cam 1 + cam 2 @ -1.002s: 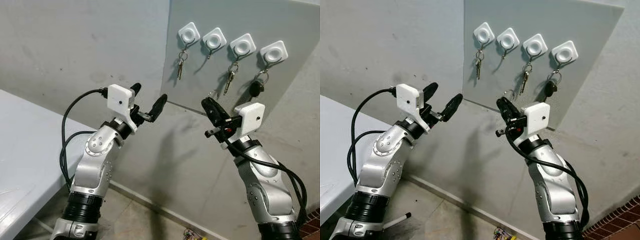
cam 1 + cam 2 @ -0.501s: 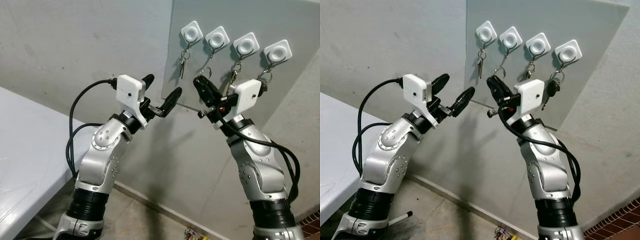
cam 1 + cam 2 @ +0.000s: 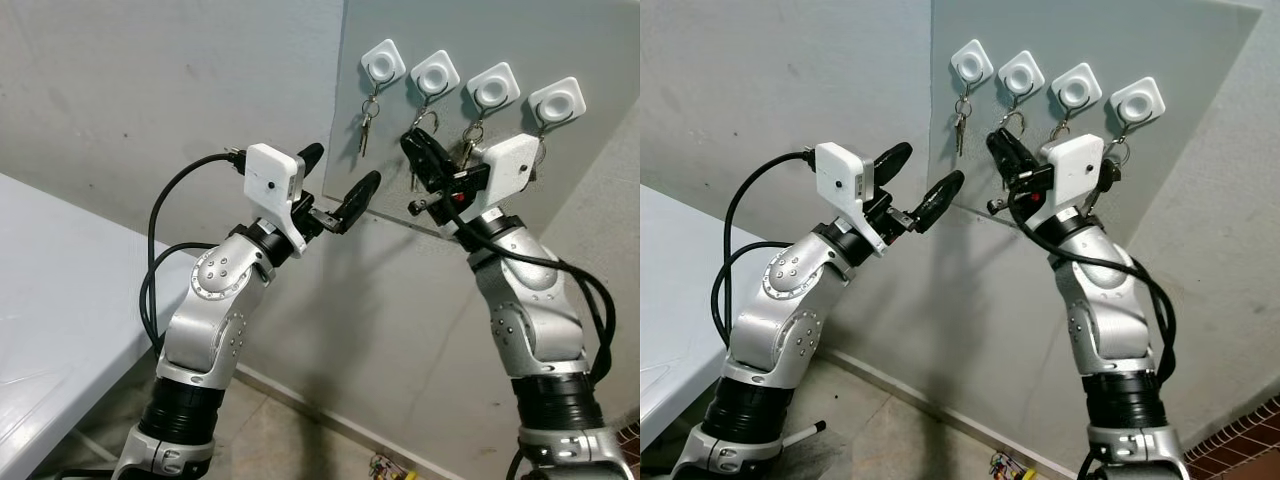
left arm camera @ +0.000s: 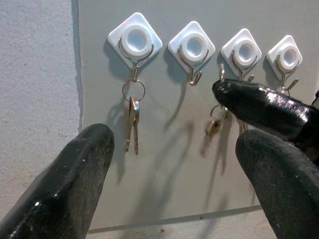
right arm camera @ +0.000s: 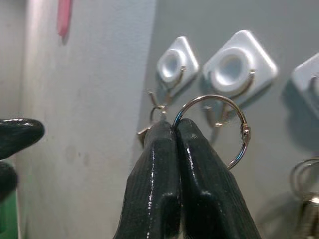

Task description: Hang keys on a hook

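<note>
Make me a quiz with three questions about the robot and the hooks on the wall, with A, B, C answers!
1. How many white hooks are on the grey board?
A two
B four
C six

2. Which hook has no keys on it?
A the second from the left
B the first from the left
C the last one

3. What is the right gripper doing?
A hanging open
B pinching a key ring
C touching the floor

Answers:
1 B, four white hooks sit in a row.
2 A, the second hook is bare, while the first hook carries keys.
3 B, its fingers are shut on the key ring, just below that bare hook.
</note>
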